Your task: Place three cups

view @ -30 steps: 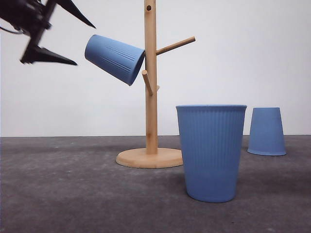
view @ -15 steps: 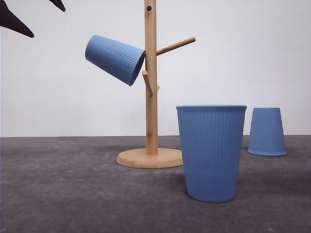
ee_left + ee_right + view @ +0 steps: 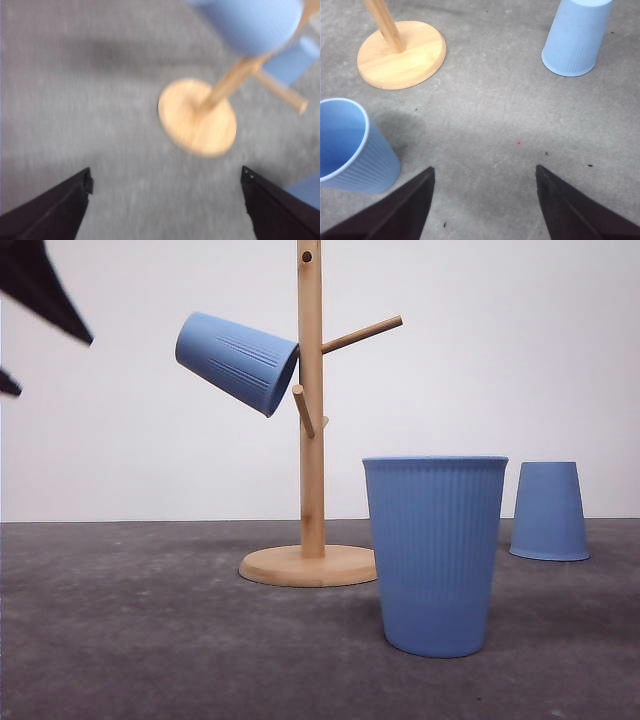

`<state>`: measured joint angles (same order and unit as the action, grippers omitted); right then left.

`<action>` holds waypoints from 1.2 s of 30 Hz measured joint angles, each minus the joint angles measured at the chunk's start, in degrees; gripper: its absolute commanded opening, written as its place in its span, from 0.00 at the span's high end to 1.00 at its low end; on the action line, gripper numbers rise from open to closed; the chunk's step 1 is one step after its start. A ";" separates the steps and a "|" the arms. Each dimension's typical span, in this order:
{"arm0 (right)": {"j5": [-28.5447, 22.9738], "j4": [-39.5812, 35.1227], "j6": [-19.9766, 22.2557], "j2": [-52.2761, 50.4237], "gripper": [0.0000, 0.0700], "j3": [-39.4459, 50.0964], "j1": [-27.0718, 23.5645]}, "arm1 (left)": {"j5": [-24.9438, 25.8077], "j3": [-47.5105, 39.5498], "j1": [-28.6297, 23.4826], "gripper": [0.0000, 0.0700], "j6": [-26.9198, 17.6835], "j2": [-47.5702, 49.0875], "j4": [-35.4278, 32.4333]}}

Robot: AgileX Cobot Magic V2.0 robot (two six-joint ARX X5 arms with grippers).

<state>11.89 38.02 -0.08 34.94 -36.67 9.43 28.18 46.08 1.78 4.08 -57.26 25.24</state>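
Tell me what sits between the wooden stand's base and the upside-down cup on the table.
Nothing: in the right wrist view, bare grey table runs from the stand's round base to the upside-down cup.

Three light-blue ribbed cups: one [image 3: 237,362] tilted on the rack, one [image 3: 435,554] upright (nearest), one [image 3: 547,511] inverted.

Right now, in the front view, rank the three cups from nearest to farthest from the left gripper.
1. The hanging cup, tilted on the wooden rack, just right of the left gripper at the upper left edge.
2. The upright cup, front and centre-right on the table.
3. The upside-down cup, far right at the back.
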 measured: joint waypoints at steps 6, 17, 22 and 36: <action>-0.12 0.73 -3.96 4.78 0.42 -2.62 -0.15 | 0.00 -1.15 0.00 0.22 0.00 0.68 1.31; 0.01 8.99 -7.55 31.83 0.39 -24.87 -5.43 | 0.00 -1.15 0.00 0.22 1.29 0.68 1.33; 0.03 8.96 -5.95 44.18 0.35 -35.63 -7.40 | 0.00 -1.15 0.00 0.22 1.47 0.68 1.33; -0.08 0.84 -3.06 67.08 0.16 -52.02 -8.48 | 0.00 -1.15 0.00 0.22 1.51 0.68 1.35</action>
<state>11.81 38.86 -3.14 102.03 -88.68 0.95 28.18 44.93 1.78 5.58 -56.58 26.59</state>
